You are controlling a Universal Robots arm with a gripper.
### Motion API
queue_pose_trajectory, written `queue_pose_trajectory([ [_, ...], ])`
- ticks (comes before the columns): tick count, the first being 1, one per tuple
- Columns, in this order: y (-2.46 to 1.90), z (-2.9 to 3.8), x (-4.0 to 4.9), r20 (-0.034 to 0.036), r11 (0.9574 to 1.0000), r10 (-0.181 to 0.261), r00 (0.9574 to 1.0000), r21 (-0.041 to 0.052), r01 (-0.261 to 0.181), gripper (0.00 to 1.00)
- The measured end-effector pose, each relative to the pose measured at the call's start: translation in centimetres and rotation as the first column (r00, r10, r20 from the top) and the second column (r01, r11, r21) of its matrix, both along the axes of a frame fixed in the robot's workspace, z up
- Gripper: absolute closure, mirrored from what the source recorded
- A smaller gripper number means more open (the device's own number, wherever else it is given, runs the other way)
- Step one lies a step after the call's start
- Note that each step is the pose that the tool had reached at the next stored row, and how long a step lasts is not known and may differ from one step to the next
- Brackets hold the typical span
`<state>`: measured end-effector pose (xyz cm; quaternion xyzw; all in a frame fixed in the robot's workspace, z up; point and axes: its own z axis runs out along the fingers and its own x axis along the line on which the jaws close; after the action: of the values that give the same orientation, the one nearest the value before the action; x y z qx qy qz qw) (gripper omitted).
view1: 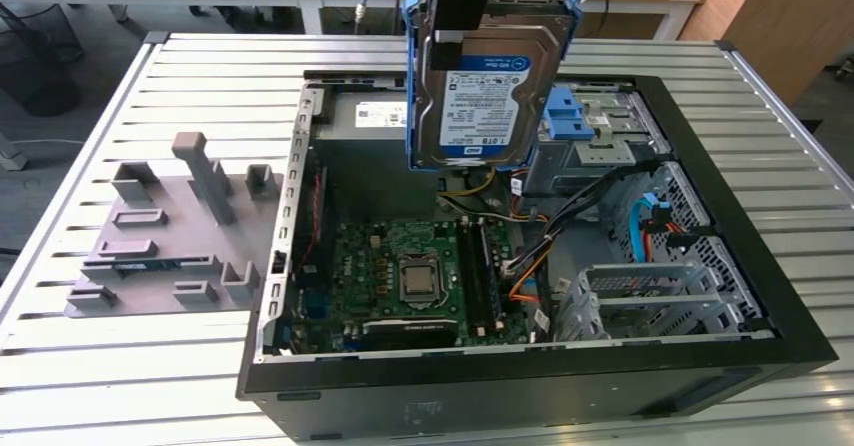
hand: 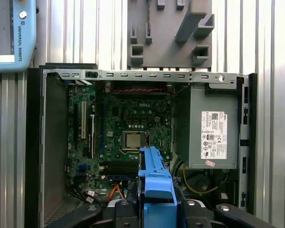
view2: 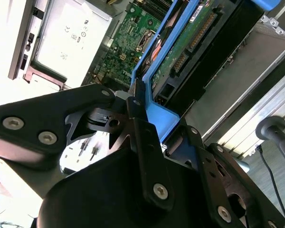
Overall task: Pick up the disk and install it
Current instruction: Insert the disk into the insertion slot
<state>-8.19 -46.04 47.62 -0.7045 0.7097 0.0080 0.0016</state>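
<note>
Gripper is clamped on the disk. In the second wrist view the fingers pinch the blue frame at one end of the disk, tight against it with no gap at the contact. In the first wrist view the frame's edge runs out from between the gripper links.

Disk hangs upright at top centre of the exterior view, label toward that camera, resting on nothing. Cannot tell whether its lower edge is below the case rim.

Under it is the open case, lying on its side on the slatted table. The disk sits over the far part of the case, between the power supply and the blue latch. Motherboard is at lower centre of the case and the metal cage at its lower right.

Grey fixture stands on the table at the exterior view's left, just beside the case.
</note>
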Motion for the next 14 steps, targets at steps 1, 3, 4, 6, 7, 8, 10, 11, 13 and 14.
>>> queue_pose_trajectory([
  [1,0.00,0.00,0.00,0.0000,1.0000,0.000,1.0000,-0.0001,0.000,0.64],
  [3,0.00,0.00,0.00,0.0000,1.0000,0.000,1.0000,-0.0001,0.000,0.64],
  [4,-0.01,0.00,0.00,0.0000,1.0000,0.000,1.0000,-0.0001,0.000,0.64],
  [6,-0.01,0.00,0.00,0.0000,1.0000,0.000,1.0000,0.0000,0.000,0.64],
  [7,-0.01,0.00,0.00,0.0000,1.0000,0.000,1.0000,-0.0001,0.000,0.64],
  [8,-0.03,0.00,0.00,0.0000,1.0000,0.000,1.0000,-0.0001,0.000,0.64],
  [10,-0.21,0.00,0.01,0.0000,1.0000,0.000,1.0000,0.0000,0.000,0.64],
  [11,-0.31,0.00,0.00,0.0000,1.0000,0.000,1.0000,-0.0001,0.000,0.64],
  [13,-0.55,0.00,0.00,0.0000,1.0000,0.000,1.0000,0.0000,0.000,0.64],
  [14,-0.68,0.00,0.00,0.0000,1.0000,0.000,1.0000,-0.0001,0.000,0.64],
])
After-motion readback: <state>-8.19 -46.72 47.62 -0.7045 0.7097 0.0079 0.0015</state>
